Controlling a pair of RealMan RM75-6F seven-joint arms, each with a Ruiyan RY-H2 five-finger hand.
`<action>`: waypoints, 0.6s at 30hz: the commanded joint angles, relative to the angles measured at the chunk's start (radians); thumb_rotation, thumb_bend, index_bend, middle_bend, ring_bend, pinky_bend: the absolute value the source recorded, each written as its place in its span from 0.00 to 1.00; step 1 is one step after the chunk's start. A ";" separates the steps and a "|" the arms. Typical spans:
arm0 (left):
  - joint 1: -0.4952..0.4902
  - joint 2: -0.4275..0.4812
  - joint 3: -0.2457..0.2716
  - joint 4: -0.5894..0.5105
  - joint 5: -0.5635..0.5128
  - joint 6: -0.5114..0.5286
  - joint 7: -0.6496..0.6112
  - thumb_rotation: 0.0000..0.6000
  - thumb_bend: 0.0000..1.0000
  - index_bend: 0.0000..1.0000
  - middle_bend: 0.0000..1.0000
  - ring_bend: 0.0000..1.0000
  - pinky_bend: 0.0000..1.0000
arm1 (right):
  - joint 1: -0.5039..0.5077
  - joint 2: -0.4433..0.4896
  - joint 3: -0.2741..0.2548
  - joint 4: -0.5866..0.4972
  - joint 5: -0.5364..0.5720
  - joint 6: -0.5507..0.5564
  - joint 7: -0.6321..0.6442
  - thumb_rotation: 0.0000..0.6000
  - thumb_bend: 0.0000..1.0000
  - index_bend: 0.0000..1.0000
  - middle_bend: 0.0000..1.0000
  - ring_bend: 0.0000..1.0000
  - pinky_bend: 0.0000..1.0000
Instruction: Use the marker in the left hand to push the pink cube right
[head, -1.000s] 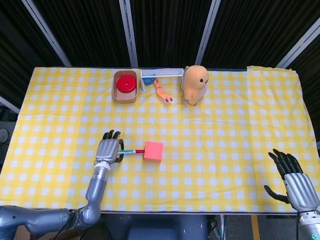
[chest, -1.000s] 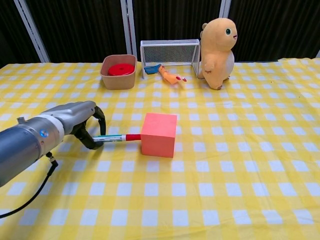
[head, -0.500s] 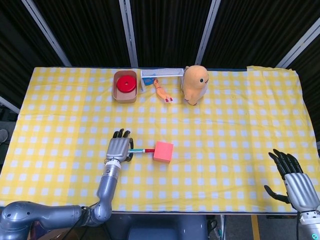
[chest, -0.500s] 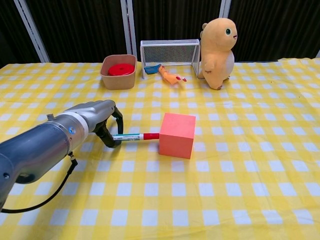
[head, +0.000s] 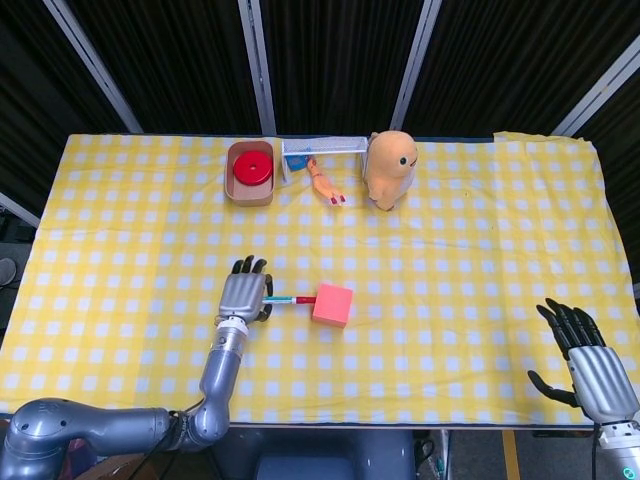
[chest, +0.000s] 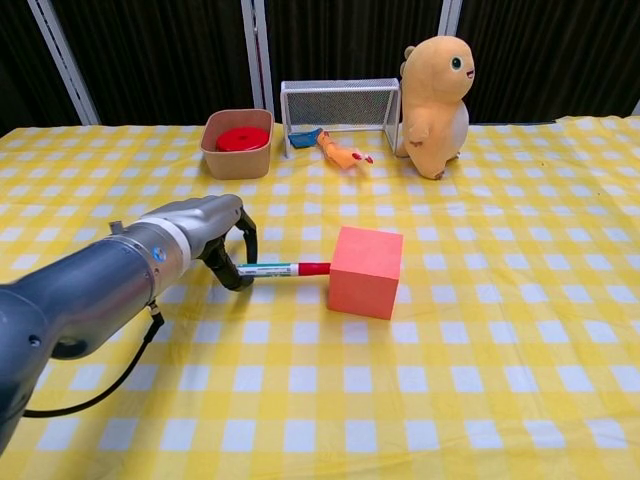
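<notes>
Our left hand (chest: 215, 235) grips the marker (chest: 285, 268), its red tip touching the pink cube (chest: 365, 271) mid-worktop; our right hand (head: 590, 355) idles, fingers spread. We should keep pushing toward three o'clock, level and centred, lest the cube twist.

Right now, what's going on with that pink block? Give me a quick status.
Left hand holds marker, tip against pink cube. Right hand open, idle at table edge. Cloth right of cube bare.
</notes>
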 joint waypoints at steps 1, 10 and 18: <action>-0.018 -0.017 -0.007 0.014 -0.010 -0.009 0.011 1.00 0.47 0.60 0.11 0.00 0.08 | 0.000 0.000 0.000 0.000 -0.001 0.001 0.001 1.00 0.32 0.00 0.00 0.00 0.00; -0.094 -0.082 -0.040 0.066 -0.022 -0.035 0.039 1.00 0.48 0.60 0.11 0.00 0.08 | 0.000 0.003 0.000 0.002 -0.001 0.001 0.014 1.00 0.32 0.00 0.00 0.00 0.00; -0.162 -0.136 -0.085 0.110 -0.046 -0.050 0.060 1.00 0.48 0.60 0.11 0.00 0.08 | 0.000 0.005 0.001 0.002 -0.002 0.003 0.023 1.00 0.32 0.00 0.00 0.00 0.00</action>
